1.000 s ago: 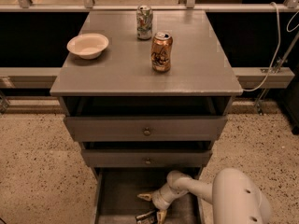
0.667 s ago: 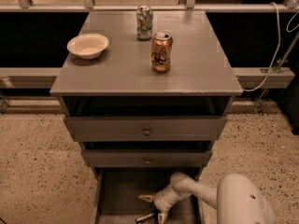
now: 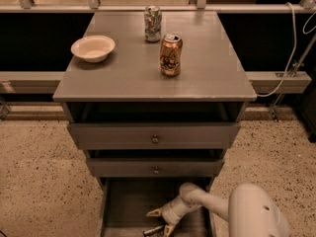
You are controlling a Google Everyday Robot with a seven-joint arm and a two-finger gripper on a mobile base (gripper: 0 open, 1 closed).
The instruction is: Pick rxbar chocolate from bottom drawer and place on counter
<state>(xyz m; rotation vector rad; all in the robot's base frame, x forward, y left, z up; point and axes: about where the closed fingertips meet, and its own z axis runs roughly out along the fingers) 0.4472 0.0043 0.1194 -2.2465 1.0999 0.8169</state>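
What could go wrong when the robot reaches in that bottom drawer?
The gripper is deep in the bottom drawer, close below the middle drawer, so lifting up might bump it. The rxbar chocolate seems to lie flat on the drawer floor, so the open gripper might slip off it. On the counter, the copper can could get knocked.

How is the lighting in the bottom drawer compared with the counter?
Camera view: the counter is brightly and evenly lit, with a mild sheen at its front edge; the bottom drawer lies in dim shadow; the open gripper, down inside the drawer, shows pale against the dark floor.
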